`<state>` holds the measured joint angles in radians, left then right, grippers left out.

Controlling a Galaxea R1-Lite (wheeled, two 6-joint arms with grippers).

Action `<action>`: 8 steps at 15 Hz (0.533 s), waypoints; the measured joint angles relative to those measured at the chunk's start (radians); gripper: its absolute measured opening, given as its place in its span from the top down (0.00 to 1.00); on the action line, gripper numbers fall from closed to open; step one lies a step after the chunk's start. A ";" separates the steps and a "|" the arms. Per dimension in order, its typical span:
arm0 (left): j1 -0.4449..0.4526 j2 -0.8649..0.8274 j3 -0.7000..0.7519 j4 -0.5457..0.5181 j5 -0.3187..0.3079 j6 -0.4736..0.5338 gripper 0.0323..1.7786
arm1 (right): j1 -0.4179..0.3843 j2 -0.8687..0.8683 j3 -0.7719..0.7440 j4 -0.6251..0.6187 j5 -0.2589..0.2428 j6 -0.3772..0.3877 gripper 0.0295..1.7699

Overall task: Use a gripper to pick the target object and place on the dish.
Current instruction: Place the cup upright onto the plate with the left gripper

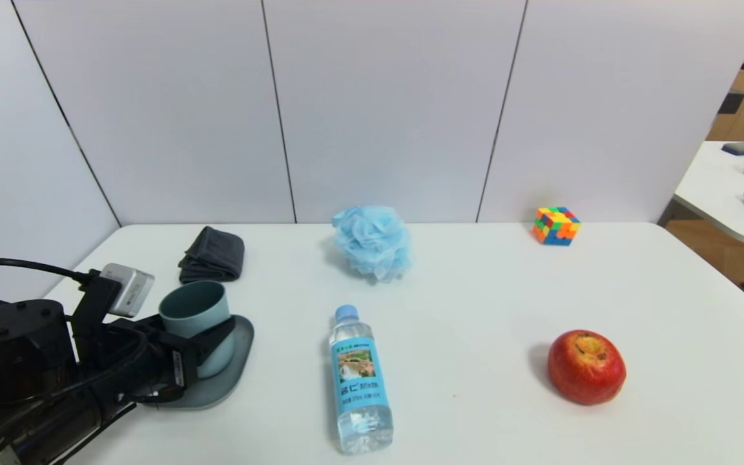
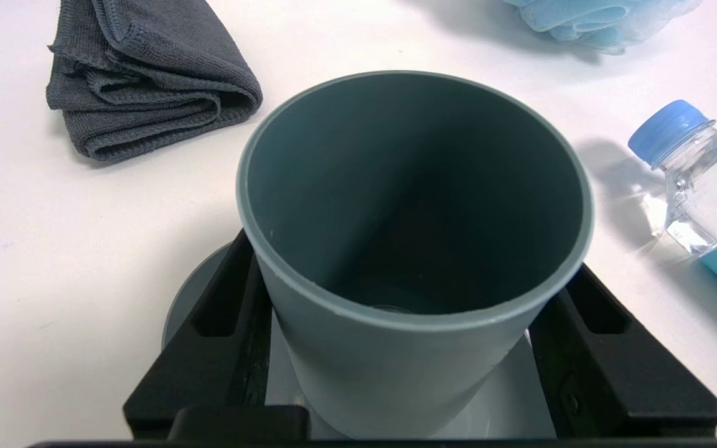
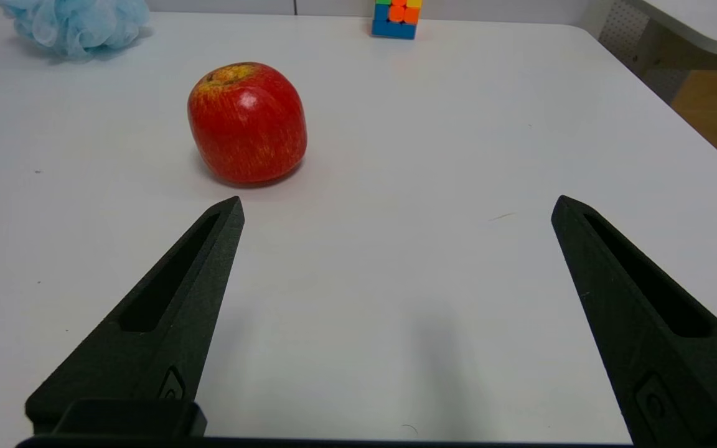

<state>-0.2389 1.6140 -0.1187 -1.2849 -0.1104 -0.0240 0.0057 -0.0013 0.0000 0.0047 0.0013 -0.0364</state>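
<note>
The blue-green cup (image 1: 192,309) is upright at the table's left, over the grey-blue dish (image 1: 241,349). My left gripper (image 1: 201,343) is shut on the cup, one black finger on each side of its lower wall. In the left wrist view the cup (image 2: 389,373) fills the space between the fingers (image 2: 228,311), and the dish (image 2: 181,302) shows beneath it. Whether the cup's base touches the dish I cannot tell. My right gripper (image 3: 397,201) hangs open over bare table, with nothing between its fingers; it is out of the head view.
A clear water bottle (image 1: 359,381) lies right of the dish. A folded dark grey cloth (image 1: 212,255) sits behind it. A blue bath puff (image 1: 372,240) and colour cube (image 1: 556,225) stand at the back. A red apple (image 1: 585,366) is at the right.
</note>
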 joint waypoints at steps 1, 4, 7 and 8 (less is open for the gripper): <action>0.000 0.002 -0.001 -0.002 0.000 0.000 0.36 | 0.000 0.000 0.000 0.000 0.000 0.000 0.03; 0.000 0.007 -0.001 -0.002 -0.001 0.000 0.36 | 0.000 0.000 0.000 0.000 0.000 0.000 0.03; 0.000 0.008 -0.001 -0.001 0.000 0.000 0.36 | 0.000 0.000 0.000 0.000 0.000 0.000 0.03; 0.000 0.007 0.000 -0.001 0.000 0.000 0.36 | 0.000 0.000 0.000 0.000 0.000 0.000 0.03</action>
<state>-0.2394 1.6206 -0.1183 -1.2864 -0.1104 -0.0240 0.0057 -0.0013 0.0000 0.0043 0.0013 -0.0364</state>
